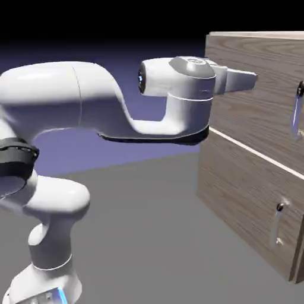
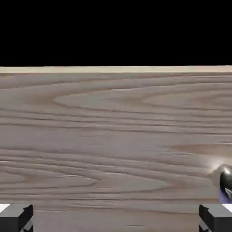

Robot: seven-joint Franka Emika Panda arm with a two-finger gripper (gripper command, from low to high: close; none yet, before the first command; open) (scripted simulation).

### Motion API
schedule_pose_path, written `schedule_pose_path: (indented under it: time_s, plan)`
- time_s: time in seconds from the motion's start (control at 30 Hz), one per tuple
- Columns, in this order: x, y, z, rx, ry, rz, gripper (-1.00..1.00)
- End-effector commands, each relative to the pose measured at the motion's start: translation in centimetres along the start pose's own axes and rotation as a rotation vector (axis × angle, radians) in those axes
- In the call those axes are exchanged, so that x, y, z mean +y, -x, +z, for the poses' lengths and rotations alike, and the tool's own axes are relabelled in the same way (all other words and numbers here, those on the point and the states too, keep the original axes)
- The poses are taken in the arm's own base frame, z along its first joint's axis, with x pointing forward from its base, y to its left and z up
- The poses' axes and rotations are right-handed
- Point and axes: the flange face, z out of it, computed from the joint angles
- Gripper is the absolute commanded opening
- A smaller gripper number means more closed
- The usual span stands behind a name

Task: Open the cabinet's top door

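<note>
The cabinet (image 1: 242,185) is a light-brown wood-grain box at the exterior view's right. Its top door (image 1: 256,119) is the upper panel, shut flush, with a vertical silver handle (image 1: 295,111) near the right edge. My gripper (image 1: 252,78) points at the upper part of this door, left of the handle and apart from it. In the hand view the top door (image 2: 113,136) fills the frame below a black band. The handle (image 2: 225,182) peeks in at the right edge. My gripper (image 2: 116,219) is open, with its fingertips (image 2: 16,217) far apart and nothing between them.
The lower door (image 1: 249,199) sits shut under a pale seam, with a shorter silver handle (image 1: 278,222). The grey floor (image 1: 148,237) stretches between my base and the cabinet. My arm's elbow and forearm (image 1: 119,113) span the left and middle.
</note>
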Motion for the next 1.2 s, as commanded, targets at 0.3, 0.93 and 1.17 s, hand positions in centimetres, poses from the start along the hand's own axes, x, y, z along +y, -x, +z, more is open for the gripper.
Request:
schedule_pose_path:
  time_s: [0.3,0.93,1.17]
  plan:
    - [7.7,-0.6,3.8,0.038,-0.004,0.007,0.0]
    - [10.6,0.4,7.3,0.091,0.052,0.004,-1.0]
    - [9.3,2.0,2.7,0.158,0.119,0.005,-1.0]
